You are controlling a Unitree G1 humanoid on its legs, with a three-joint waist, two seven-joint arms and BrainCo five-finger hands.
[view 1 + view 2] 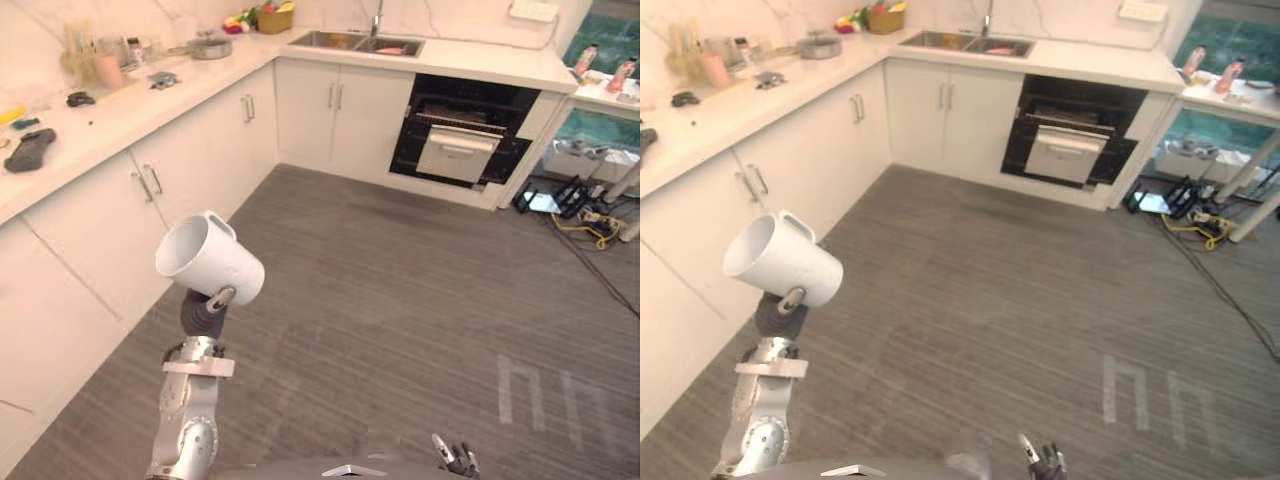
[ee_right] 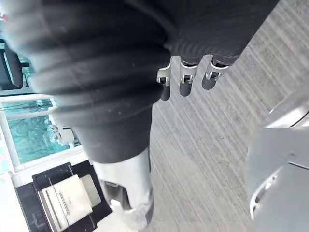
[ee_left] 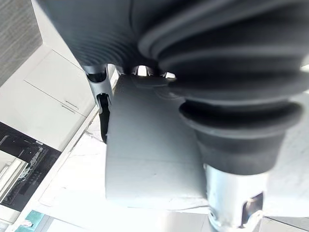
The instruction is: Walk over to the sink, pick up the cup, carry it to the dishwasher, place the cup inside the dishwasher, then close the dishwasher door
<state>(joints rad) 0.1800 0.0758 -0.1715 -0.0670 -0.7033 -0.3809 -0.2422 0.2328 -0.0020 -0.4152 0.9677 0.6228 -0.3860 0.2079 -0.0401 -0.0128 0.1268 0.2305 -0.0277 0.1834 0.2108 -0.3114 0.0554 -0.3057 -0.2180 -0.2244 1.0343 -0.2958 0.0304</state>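
A white cup with a handle rides high in my left hand, tilted with its mouth toward the left cabinets. In the left wrist view, the cup's white wall lies against the palm with a finger curled on it. The dishwasher is a dark open bay across the floor at the far wall, with a pale panel pulled out of it. The sink is set in the counter to its left. My right hand hangs low, fingers relaxed and holding nothing.
White cabinets and a cluttered counter run along my left, close to the raised cup. Grey floor stretches to the dishwasher. Cables and boxes lie at the far right under a table with bottles.
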